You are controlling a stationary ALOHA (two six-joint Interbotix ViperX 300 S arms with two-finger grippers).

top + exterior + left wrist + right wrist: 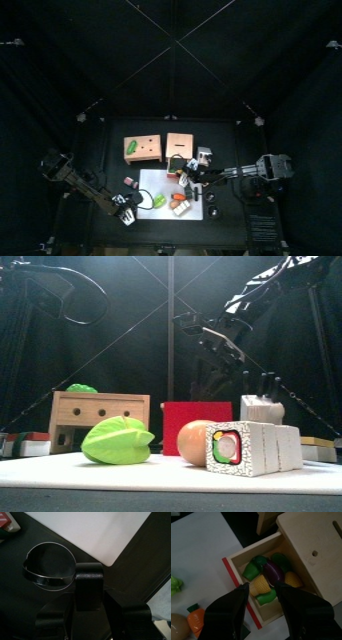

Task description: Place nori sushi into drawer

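Observation:
A sushi roll with white sides and a dark-rimmed cut face lies on the white board, to the right at the front. The drawer has a red front and stands pulled out of its wooden box. It holds green, purple and yellow toy vegetables. My right gripper hangs open and empty just above the drawer's front part; it also shows in the top view. I see no sushi in the drawer. My left gripper rests at the table's left front, jaws together.
A second wooden box stands at the back left with a green lettuce on it. A round peach-coloured piece sits beside the sushi. A carrot lies near the drawer. A black bowl stands by the left gripper.

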